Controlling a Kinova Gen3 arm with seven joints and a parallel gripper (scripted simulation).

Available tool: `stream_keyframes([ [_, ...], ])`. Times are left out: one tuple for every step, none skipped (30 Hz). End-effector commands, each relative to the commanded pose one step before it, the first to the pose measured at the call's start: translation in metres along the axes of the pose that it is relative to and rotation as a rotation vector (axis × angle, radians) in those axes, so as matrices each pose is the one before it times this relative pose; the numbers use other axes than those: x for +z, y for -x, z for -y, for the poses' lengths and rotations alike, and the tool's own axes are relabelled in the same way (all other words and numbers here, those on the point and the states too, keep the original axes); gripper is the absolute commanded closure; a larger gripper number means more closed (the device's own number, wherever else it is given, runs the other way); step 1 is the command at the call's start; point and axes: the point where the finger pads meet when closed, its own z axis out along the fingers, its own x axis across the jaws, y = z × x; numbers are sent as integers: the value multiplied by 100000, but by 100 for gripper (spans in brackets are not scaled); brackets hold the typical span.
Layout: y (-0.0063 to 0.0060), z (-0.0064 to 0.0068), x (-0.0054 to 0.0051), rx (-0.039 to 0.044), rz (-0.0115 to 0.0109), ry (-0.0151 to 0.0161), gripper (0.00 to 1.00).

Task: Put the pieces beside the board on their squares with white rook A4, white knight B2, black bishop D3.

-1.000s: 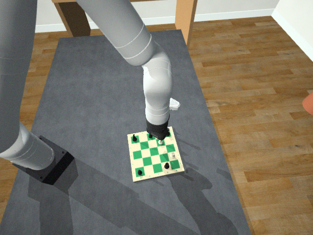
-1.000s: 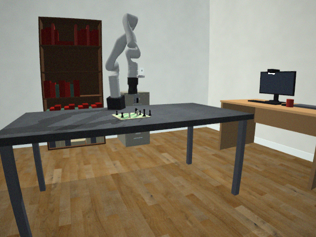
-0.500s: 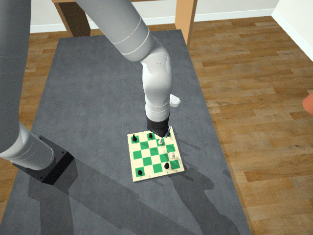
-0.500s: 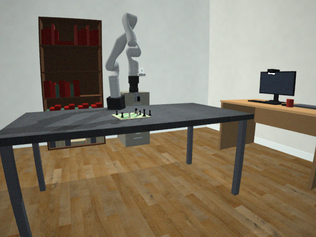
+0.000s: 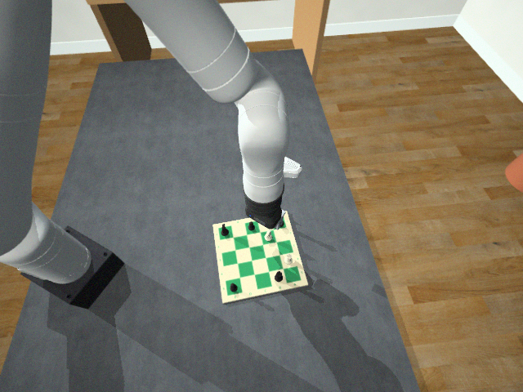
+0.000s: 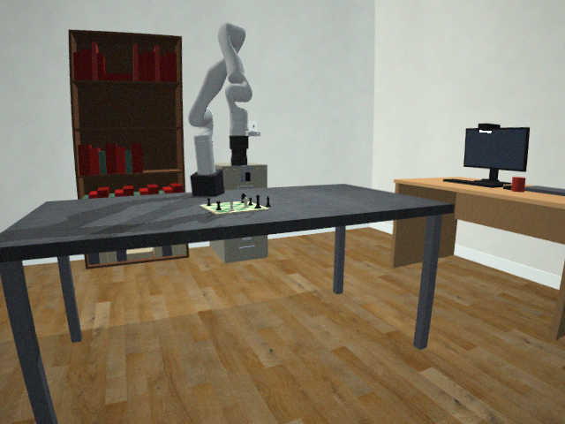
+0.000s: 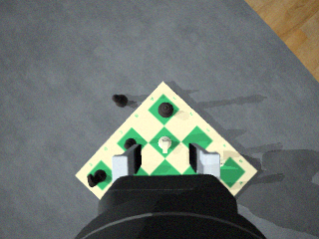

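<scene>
The small green and cream board [image 5: 253,295] [image 6: 209,208] [image 7: 111,145] lies on the dark grey table. My gripper [image 5: 274,224] [image 6: 238,162] [image 7: 164,153] is open and empty and hangs straight above the white knight [image 5: 268,235] [image 7: 163,144]. The knight stands upright on a green square, clear of both fingers. The white rook [image 5: 288,258] stands upright on a square by the board's right edge; a finger hides it in the wrist view. The black bishop [image 7: 119,101] [image 6: 267,200] stands on the table just off the board; my arm hides it in the top view.
Several black pieces stand on the board, among them one [image 5: 225,230] and another [image 5: 233,287] on its left corners and a third [image 7: 164,110] on a corner near the bishop. My arm's base [image 5: 80,269] is left of the board. The table's edge [image 5: 359,236] runs to the right.
</scene>
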Motion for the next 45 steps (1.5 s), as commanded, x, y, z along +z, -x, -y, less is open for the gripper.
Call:
stream_keyframes([
  [9,83,-43,480,-42,-105,0],
  [26,28,11,488,27,31,0],
  [35,37,14,655,36,41,0],
  [45,47,18,837,45,52,0],
  [55,57,22,1032,54,64,0],
  [67,68,26,1236,62,77,0],
  [0,0,0,0,0,0,0],
  [0,0,0,0,0,0,0],
  [79,78,30,1446,69,89,0],
  [92,88,34,1659,75,101,0],
  [106,98,38,1874,80,113,0],
  [120,107,41,2087,82,123,0],
  [135,114,44,2296,82,133,0],
  [150,121,46,2499,81,140,0],
  [165,126,48,2694,77,146,0],
  [180,130,49,2879,71,149,0],
  [195,132,49,3053,63,150,0],
  [210,132,49,3214,54,148,0],
  [225,131,48,3360,43,143,0],
  [240,128,47,3491,32,134,0],
  [253,123,44,3605,21,122,0],
  [266,116,42,3702,11,107,0],
  [278,108,38,3780,1,90,0],
  [0,0,0,0,0,0,0],
  [0,0,0,0,0,0,0],
  [289,99,34,3839,-7,70,0],
  [299,88,30,3880,-14,48,0],
  [307,76,25,3901,-18,24,0],
  [313,63,21,3902,-20,0,0],
  [317,50,16,3884,-19,-24,0],
  [320,36,11,3847,-16,-48,0],
  [321,22,6,3791,-11,-71,0],
  [319,8,1,3716,-3,-92,0],
  [316,-5,-3,3625,6,-111,0],
  [310,-18,-7,3516,16,-127,0],
  [303,-30,-11,3391,27,-140,0],
  [293,-40,-14,3252,38,-150,0],
  [282,-49,-17,3099,49,-156,0],
  [269,-56,-19,2934,58,-159,0],
  [254,-62,-21,2758,66,-159,0],
  [0,0,0,0,0,0,0],
  [0,0,0,0,0,0,0],
  [238,-66,-21,2572,73,-157,0],
  [221,-68,-22,2379,77,-151,0],
  [203,-69,-22,2179,80,-144,0],
])
